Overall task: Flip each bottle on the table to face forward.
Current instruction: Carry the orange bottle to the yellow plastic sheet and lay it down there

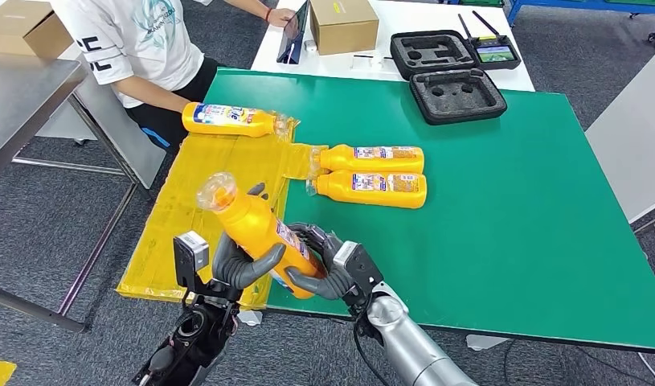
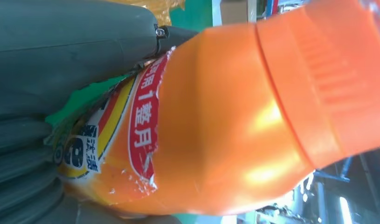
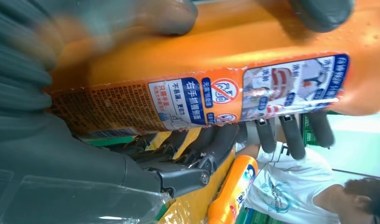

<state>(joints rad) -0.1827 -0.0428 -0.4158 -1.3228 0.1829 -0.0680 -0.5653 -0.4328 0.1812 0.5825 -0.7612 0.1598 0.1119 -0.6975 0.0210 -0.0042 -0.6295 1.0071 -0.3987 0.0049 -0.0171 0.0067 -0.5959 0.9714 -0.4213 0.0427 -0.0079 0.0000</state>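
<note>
Left hand point(image 1: 242, 265) and right hand point(image 1: 324, 269) both wrap fingers around one orange bottle point(image 1: 255, 229), held tilted above the worktop point(image 1: 509, 201) near edge, cap end away from the hands. Beyond the hands, two bottles point(image 1: 372, 170) lie touching side by side; another bottle point(image 1: 227, 119) lies farther off on yellow sheet point(image 1: 203, 173).

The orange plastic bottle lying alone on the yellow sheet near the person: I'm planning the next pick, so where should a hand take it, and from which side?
Grip the orange plastic bottle across its labelled middle, coming down from above. It lies flat on the yellow sheet with its cap end toward the green table, so the broad body is exposed and probably steadier to hold than the narrow neck.
</note>
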